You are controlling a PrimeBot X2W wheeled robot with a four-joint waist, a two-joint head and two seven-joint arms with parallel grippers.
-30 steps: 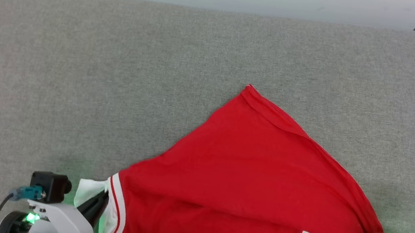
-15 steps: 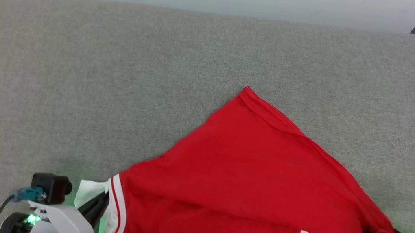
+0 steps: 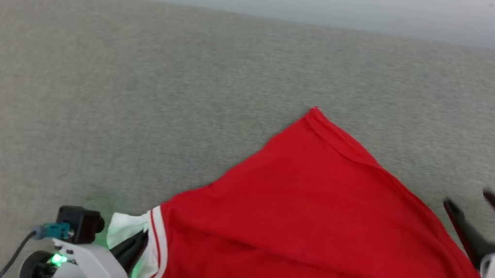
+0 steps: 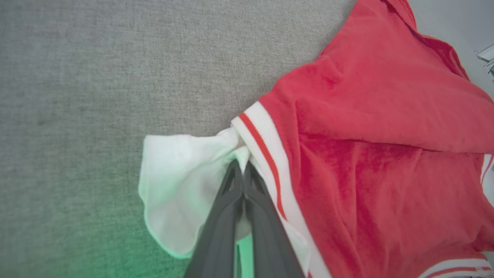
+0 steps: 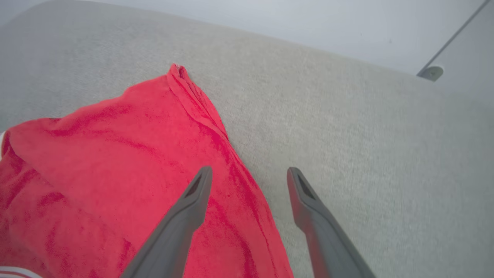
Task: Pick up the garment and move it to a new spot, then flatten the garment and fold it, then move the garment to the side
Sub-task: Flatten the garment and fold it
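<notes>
The garment [image 3: 313, 227] lies on the grey padded surface [image 3: 112, 89], partly folded, with one red flap laid diagonally over its body. The left gripper [image 4: 243, 166] is pinched tight on the white sleeve [image 4: 173, 181] at its tips. The right gripper [image 5: 249, 173] hangs empty with its jaws apart, the flap's edge just beside its tips. The folding looks only begun; the remaining folds and the move aside are not yet done.

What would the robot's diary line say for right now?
garment: red body folded over, lying on grey surface | left gripper: shut on its white sleeve | right gripper: open, holding nothing
</notes>
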